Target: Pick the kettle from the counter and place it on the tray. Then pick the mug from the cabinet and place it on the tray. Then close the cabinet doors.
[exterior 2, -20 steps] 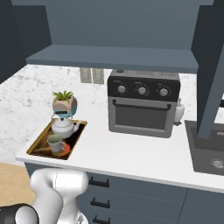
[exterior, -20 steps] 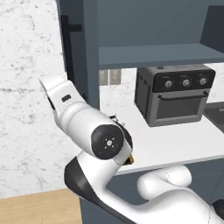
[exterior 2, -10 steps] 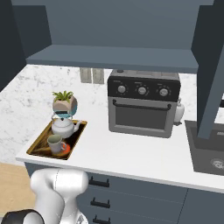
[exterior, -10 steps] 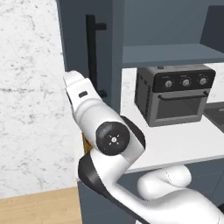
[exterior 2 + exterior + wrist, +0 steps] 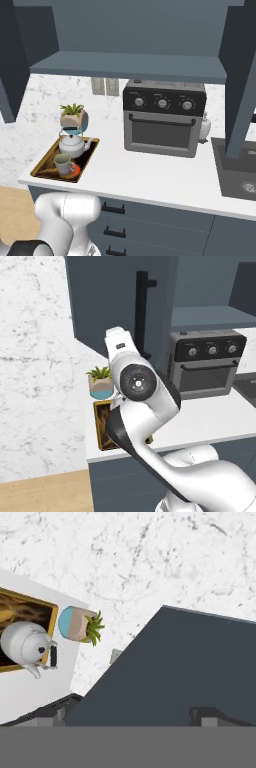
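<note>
Currently, starting at the left of the right base view, the left cabinet door (image 5: 11,60) stands swung open, a dark panel at the frame edge. Next, the tray (image 5: 44,167) lies at the left end of the counter (image 5: 150,177), with the kettle (image 5: 72,144) on its far half and the mug (image 5: 63,164) on its near half, both upright, close together. A teal-and-white plant pot (image 5: 74,118) sits on the counter just behind the tray. At centre the cabinet (image 5: 127,65) is open, its inner shelf exposed above a black toaster oven (image 5: 164,122). Further right the other cabinet door (image 5: 241,75) hangs open over a dark sink (image 5: 239,172). In the left base view the arm (image 5: 137,383) is raised in front of the left door, close to its black bar handle (image 5: 142,313). In the hand view the dark door panel fills the lower right, with the kettle, tray and pot at the left. The gripper (image 5: 127,714) shows two dark finger tips (image 5: 202,714) set wide apart with nothing between them; whether they touch the door cannot be told.
</note>
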